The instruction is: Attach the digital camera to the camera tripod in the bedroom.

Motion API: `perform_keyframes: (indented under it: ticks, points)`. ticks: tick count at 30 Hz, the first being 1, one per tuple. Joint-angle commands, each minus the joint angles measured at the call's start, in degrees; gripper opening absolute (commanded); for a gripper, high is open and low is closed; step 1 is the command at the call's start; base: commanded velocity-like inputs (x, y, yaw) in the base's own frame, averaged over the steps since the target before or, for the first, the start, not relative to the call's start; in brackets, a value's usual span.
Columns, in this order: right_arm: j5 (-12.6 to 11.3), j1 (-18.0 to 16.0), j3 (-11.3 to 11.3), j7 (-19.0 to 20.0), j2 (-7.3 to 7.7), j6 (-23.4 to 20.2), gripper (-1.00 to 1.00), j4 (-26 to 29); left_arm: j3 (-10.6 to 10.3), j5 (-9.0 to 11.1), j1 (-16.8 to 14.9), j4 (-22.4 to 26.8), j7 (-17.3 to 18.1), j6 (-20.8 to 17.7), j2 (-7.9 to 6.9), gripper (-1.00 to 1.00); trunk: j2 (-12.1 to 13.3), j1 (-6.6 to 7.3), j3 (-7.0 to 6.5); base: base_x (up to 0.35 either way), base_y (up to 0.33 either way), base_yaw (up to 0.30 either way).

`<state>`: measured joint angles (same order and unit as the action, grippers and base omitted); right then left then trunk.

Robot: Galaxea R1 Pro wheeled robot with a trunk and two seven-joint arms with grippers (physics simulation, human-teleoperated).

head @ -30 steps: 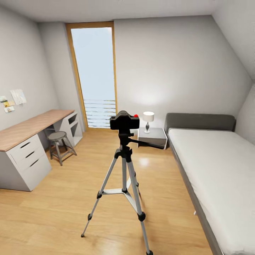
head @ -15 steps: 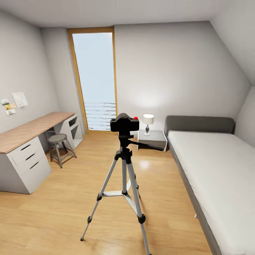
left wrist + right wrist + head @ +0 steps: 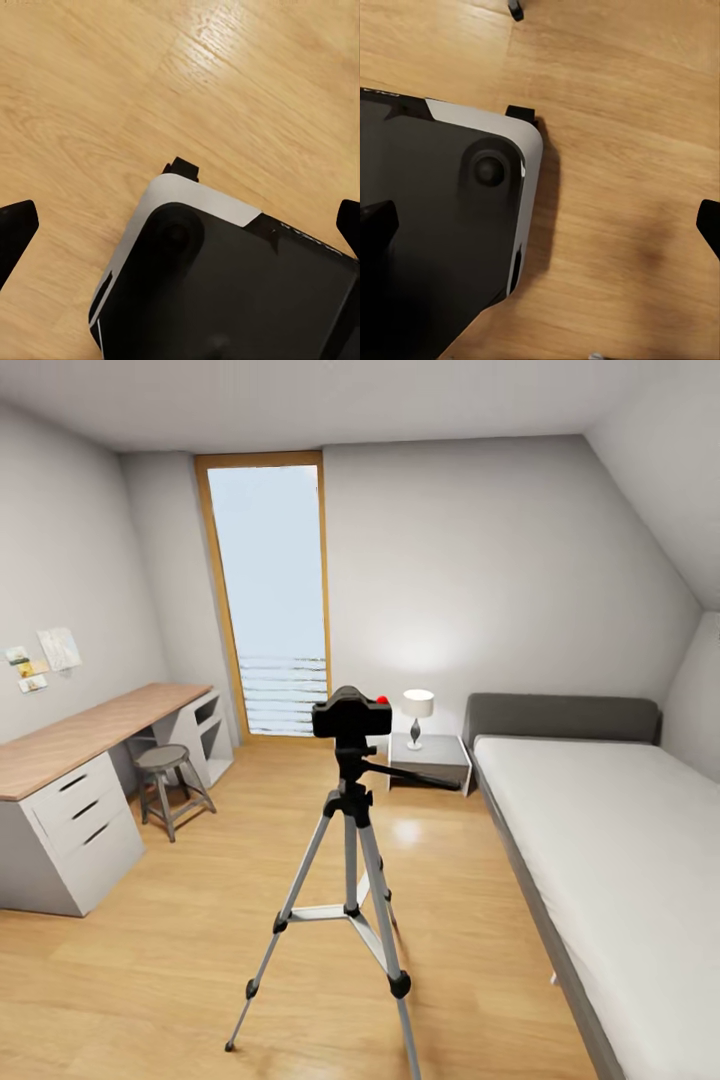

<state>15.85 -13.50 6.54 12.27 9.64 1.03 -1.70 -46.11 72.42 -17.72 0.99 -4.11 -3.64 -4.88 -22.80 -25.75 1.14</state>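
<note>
Camera view is tilting upward since the earlier frames, so more ceiling is showing; the room's contents are standing as before. The small black digital camera (image 3: 351, 714) with its red button is sitting on the head of the silver-legged camera tripod (image 3: 349, 860), which is standing on the light wood floor (image 3: 180, 940) between the white desk (image 3: 70, 810) and grey bed (image 3: 600, 830). Left gripper (image 3: 180, 225) and right gripper (image 3: 544, 217) are hanging with fingers wide apart, gripping nothing, above the robot's black base (image 3: 240, 292) and the floor.
</note>
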Motion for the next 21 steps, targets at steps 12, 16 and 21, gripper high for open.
perform_keyframes:
  ticks: [12, 16, 21]
  points:
    - [0.5, -0.1, 0.5, 0.1, -0.05, 0.1, 1.00, -0.1, -0.6, 0.3, 0.0, 0.2, -0.2, -0.2, 1.61, 1.00, -0.1, -0.04, -0.97, 0.000, 0.000, -0.063]
    - [0.5, -0.1, 0.5, 0.1, -0.06, 0.1, 1.00, -0.1, -0.5, 0.4, 0.0, 0.2, -0.2, -0.2, 1.71, 1.00, -0.1, -0.04, -1.33, 0.000, 0.000, -0.078]
    - [0.5, -0.1, 0.5, 0.1, -0.06, 0.1, 1.00, -0.1, -0.4, 0.7, 0.0, 0.0, -0.2, -0.2, 1.93, 1.00, -0.1, -0.04, -1.78, 0.000, 0.000, -0.084]
